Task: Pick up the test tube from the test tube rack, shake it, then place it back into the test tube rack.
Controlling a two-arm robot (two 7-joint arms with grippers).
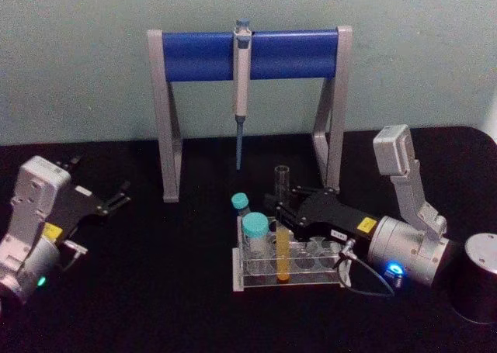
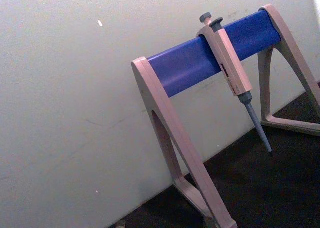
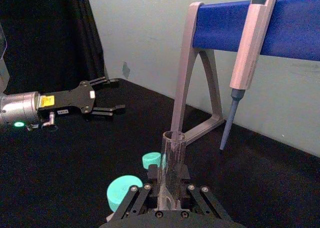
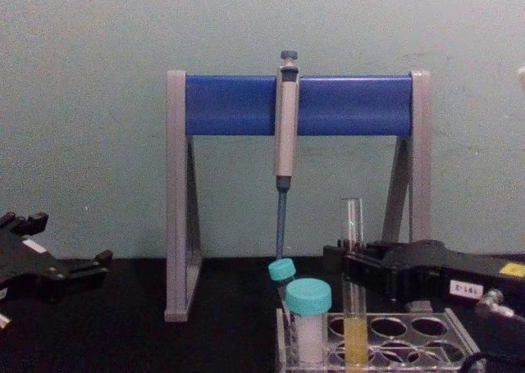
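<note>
Pipette stand (image 1: pixel 202 54): behind the rack, pipette (image 1: pixel 241 97) hanging; I'd stay under it.
Test tube rack (image 1: pixel 322 268): holds the tube upright beside teal-capped vials (image 1: pixel 255 233).
Left gripper (image 1: pixel 120 198): parked far left, fingers apart.
Right gripper (image 1: pixel 281 213): narrow, pressed on the tube's upper part.
Test tube (image 1: pixel 283 252): seated in the rack; best lifted straight up.

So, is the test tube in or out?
In: test tube stands upright in test tube rack, right gripper gripping it; left gripper idle.
</note>
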